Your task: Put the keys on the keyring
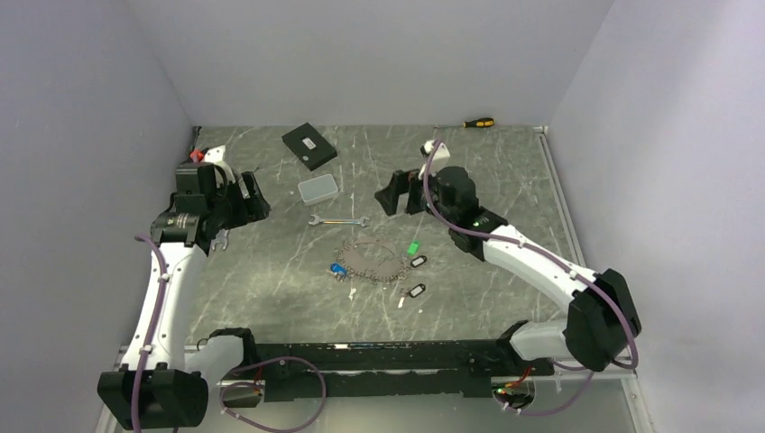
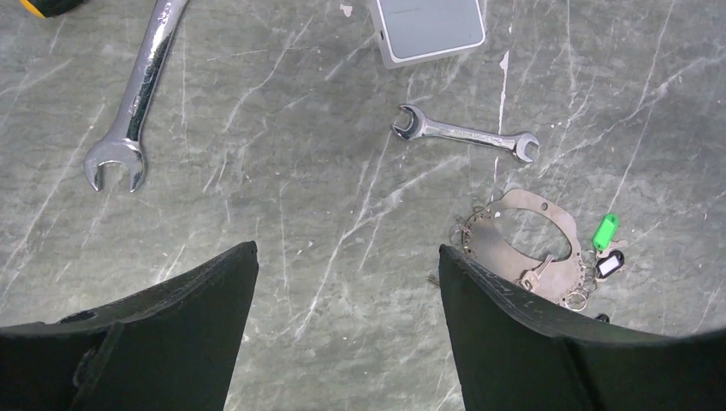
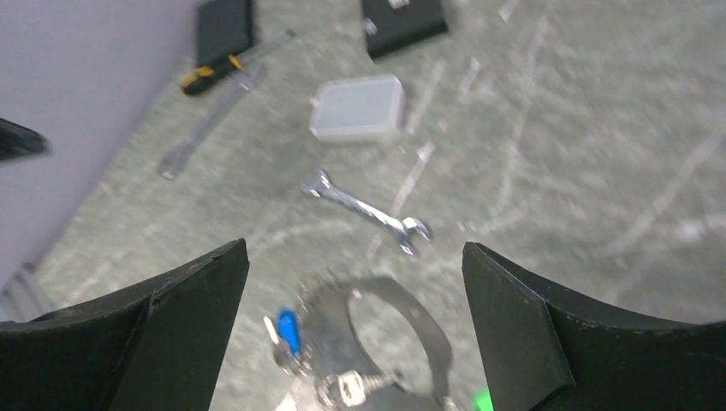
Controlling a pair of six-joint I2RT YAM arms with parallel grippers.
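The keyring (image 1: 372, 260) is a broad, flat grey metal ring fringed with small keys, lying mid-table. Around it are a blue tag (image 1: 337, 268), a green tag (image 1: 413, 247) and two black-and-white tags (image 1: 418, 262). My left gripper (image 1: 257, 200) is open and empty, up and to the left of the ring. My right gripper (image 1: 390, 194) is open and empty, above the ring's far side. In the left wrist view the ring (image 2: 505, 248) and green tag (image 2: 605, 231) lie beside the right finger; the gripper (image 2: 347, 253) is over bare table. In the blurred right wrist view the ring (image 3: 428, 325) and blue tag (image 3: 287, 330) lie below my gripper (image 3: 353, 248).
A small silver wrench (image 1: 338, 220) lies just beyond the ring. A grey box (image 1: 318, 188) and a black box (image 1: 308, 145) sit further back. A screwdriver (image 1: 478, 123) lies at the back wall. A larger wrench (image 2: 137, 94) lies near the left arm.
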